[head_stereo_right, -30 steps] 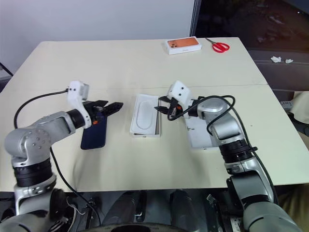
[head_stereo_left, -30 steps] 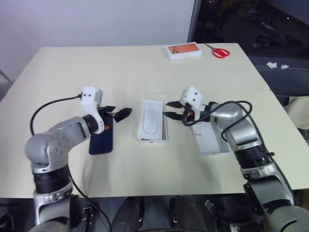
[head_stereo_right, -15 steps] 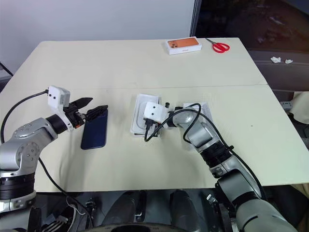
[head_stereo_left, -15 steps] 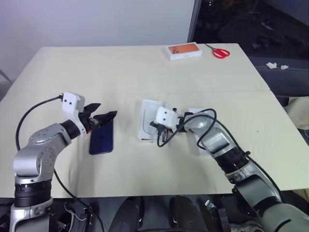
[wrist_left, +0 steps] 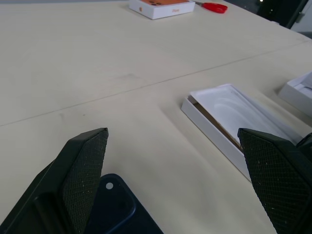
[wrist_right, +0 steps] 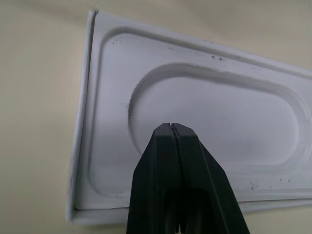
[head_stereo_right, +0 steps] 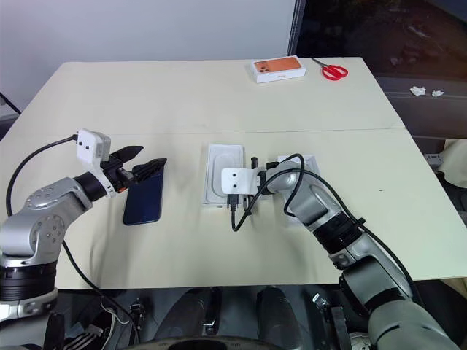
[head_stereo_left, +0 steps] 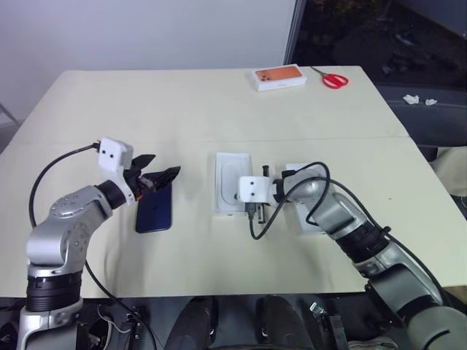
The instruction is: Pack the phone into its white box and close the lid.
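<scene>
The dark navy phone point(head_stereo_left: 153, 210) lies flat on the table, left of centre. My left gripper point(head_stereo_left: 165, 164) hovers open just above its far end, with nothing between the fingers. The white box point(head_stereo_left: 232, 193) sits in the middle with a round-cornered white insert tray point(wrist_right: 214, 117) resting in it. My right gripper point(wrist_right: 171, 126) is shut and empty, its tip right over the tray's hollow; I cannot tell whether it touches. The lid point(wrist_left: 298, 91) lies to the right of the box, partly hidden by my right arm.
An orange-topped box point(head_stereo_left: 278, 76) and red scissors point(head_stereo_left: 333, 79) lie at the table's far right edge. A black cable loops from my right wrist over the table just in front of the box. A seam point(head_stereo_left: 182, 140) crosses the tabletop.
My right gripper has shut and swung left and down from beside the box to over the tray. My left hand has rolled and drawn slightly left, still open.
</scene>
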Controlling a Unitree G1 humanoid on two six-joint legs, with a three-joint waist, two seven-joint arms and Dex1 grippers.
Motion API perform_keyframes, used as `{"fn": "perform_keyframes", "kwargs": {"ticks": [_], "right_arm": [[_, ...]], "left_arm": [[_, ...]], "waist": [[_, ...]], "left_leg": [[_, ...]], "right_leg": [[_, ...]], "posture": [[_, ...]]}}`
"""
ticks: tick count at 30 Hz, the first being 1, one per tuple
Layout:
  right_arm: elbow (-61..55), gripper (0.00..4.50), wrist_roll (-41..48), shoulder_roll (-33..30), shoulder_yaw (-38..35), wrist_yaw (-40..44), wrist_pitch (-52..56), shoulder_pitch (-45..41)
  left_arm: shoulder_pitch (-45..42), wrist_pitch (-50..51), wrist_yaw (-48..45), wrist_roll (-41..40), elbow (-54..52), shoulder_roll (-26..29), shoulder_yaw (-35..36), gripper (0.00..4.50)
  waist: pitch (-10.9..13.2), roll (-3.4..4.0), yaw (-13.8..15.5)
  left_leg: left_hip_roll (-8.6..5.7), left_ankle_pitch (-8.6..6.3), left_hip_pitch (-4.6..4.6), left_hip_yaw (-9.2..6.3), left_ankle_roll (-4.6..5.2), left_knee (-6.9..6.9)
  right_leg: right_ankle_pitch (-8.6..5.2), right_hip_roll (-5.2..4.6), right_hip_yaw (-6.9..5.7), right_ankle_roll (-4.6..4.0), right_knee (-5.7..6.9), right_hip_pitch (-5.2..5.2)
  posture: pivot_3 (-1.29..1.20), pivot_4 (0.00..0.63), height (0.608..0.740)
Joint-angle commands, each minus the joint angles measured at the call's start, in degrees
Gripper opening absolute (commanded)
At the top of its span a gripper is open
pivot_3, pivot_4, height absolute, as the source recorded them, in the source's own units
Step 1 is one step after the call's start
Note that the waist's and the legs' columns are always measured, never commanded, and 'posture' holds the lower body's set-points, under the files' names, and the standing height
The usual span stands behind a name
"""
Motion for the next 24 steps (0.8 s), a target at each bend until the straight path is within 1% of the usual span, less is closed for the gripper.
{"fn": "perform_keyframes", "kwargs": {"ticks": [1,5,12,14,17,19,24], "right_arm": [[-0.08,0.03,-0.61,0.72,0.26,-0.05,-0.37,-0.02],[-1.06,0.03,-0.48,1.32,-0.45,0.12,0.3,-0.47],[-1.46,0.03,-0.1,3.04,-2.01,-0.35,1.5,-4.09],[-0.4,0.03,0.68,4.64,-2.73,-1.56,2.6,-4.77],[2.68,0.03,-1.35,5.62,-1.76,-4.03,0.18,-5.09],[5.03,0.03,-0.41,7.55,-2.52,-5.45,0.9,-4.66],[10.25,0.03,-2.77,8.77,-0.82,-8.7,-2.72,-3.96]], "left_arm": [[-0.73,-1.28,0.22,-0.17,-1.37,0.23,0.33,4.5],[-0.75,-1.41,0.22,-0.25,-1.38,0.28,0.29,4.5],[-1.18,-1.7,0.33,-0.16,-1.13,0.04,-0.03,4.5],[-1.19,-1.83,0.36,-0.08,-1.08,-0.05,-0.18,4.5],[-1.14,-1.89,0.39,-0.12,-1.08,-0.17,-0.22,4.5],[-1.03,-1.93,0.4,-0.04,-1.21,-0.23,-0.28,4.5],[-0.68,-1.81,0.42,-0.3,-1.51,-0.28,-0.16,4.5]], "waist": [[0.0,0.0,-0.02],[0.0,0.0,-0.03],[0.01,0.01,-0.08],[0.01,0.01,-0.1],[0.01,0.01,-0.11],[0.01,0.01,-0.03],[0.01,0.01,-0.09]], "left_leg": [[0.0,0.0,0.0,0.0,0.0,0.0],[0.0,0.0,0.0,0.0,0.0,0.0],[0.01,0.01,0.0,0.0,-0.01,-0.01],[0.01,0.01,0.0,0.0,-0.01,-0.01],[0.02,0.02,0.0,0.0,-0.04,-0.02],[0.0,0.13,0.0,0.0,-0.23,-0.01],[0.0,0.14,0.0,0.0,-0.24,-0.01]], "right_leg": [[0.0,0.0,0.0,0.0,0.0,0.0],[0.0,0.0,0.0,0.0,0.0,-0.01],[0.0,0.01,0.01,0.0,0.0,-0.03],[0.0,0.02,0.0,0.0,0.0,-0.03],[0.0,0.02,0.0,0.0,0.0,-0.04],[0.0,0.01,0.0,0.0,0.0,-0.03],[0.0,0.01,0.01,0.0,0.0,-0.04]], "posture": [[0.0,0.15,0.74],[0.0,0.15,0.74],[0.0,0.15,0.74],[0.0,0.15,0.74],[0.0,0.15,0.74],[0.0,0.15,0.74],[0.0,0.15,0.74]]}}
